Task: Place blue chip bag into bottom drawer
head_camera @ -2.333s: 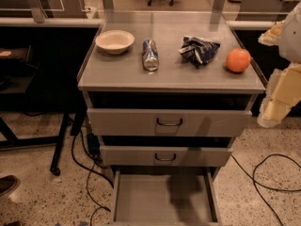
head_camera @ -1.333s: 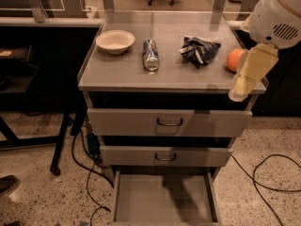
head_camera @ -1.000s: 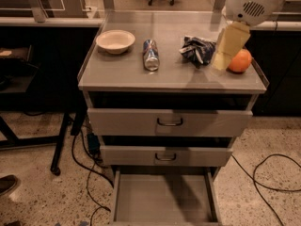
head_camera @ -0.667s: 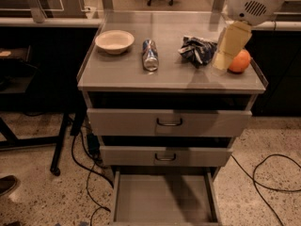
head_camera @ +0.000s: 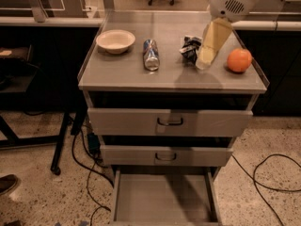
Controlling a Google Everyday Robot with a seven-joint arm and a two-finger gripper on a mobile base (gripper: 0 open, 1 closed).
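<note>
The blue chip bag [head_camera: 190,47], crumpled dark blue with white patches, lies on the cabinet top right of centre. My gripper [head_camera: 205,61] hangs from the white arm at the top right, its pale fingers pointing down, and its tip is just to the right of the bag, covering the bag's right side. The bottom drawer [head_camera: 164,199] is pulled out at the foot of the cabinet, with a plain grey floor and nothing in it.
On the grey cabinet top [head_camera: 117,72] stand a cream bowl [head_camera: 115,41], a blue-and-silver can [head_camera: 151,54] lying on its side, and an orange [head_camera: 239,60]. Two upper drawers with dark handles [head_camera: 170,122] stick out slightly. Cables [head_camera: 270,173] lie on the floor.
The arm swung in from the right side of the cabinet to over its top; the gripper moved left past the orange and now sits right beside the chip bag.
</note>
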